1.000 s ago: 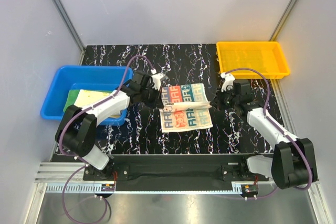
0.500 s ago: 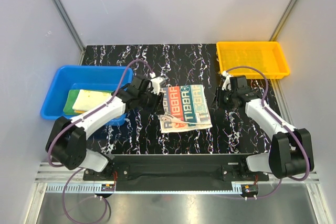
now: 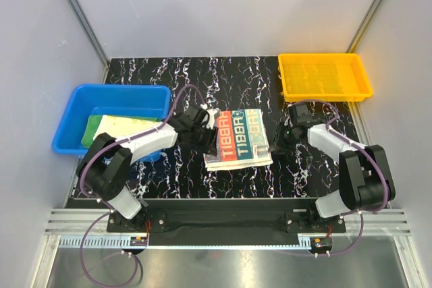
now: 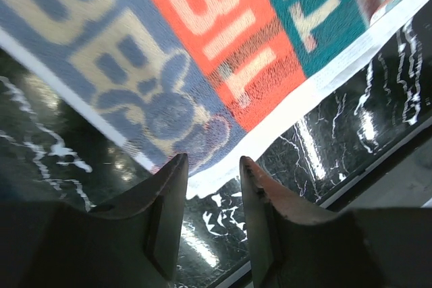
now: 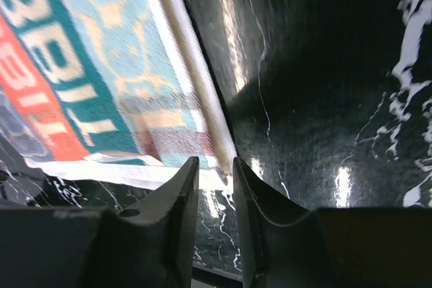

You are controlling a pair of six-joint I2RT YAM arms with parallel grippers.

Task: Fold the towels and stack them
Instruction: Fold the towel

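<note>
The cream "RABBIT" towel (image 3: pixel 237 138) lies folded flat on the black marbled table, mid-front. My left gripper (image 3: pixel 206 137) sits low at its left edge and is open. In the left wrist view (image 4: pixel 212 166) the towel's white hem (image 4: pixel 283 109) lies just ahead of the fingertips, with bare table between the jaws. My right gripper (image 3: pixel 280 137) is at the towel's right edge with its jaws a narrow gap apart (image 5: pixel 214 166), and the towel's corner (image 5: pixel 202 160) is at their tips. The green towel (image 3: pixel 91 133) and the pale yellow towel (image 3: pixel 120 125) lie in the blue bin.
The blue bin (image 3: pixel 81 96) stands at the left edge of the table. An orange-yellow tray (image 3: pixel 324 75) stands at the back right. Grey walls close in on both sides.
The towel's lifted edge has been brought over and now lies flat. Both grippers have moved nearer and lower, beside the towel's side edges, and hold nothing.
</note>
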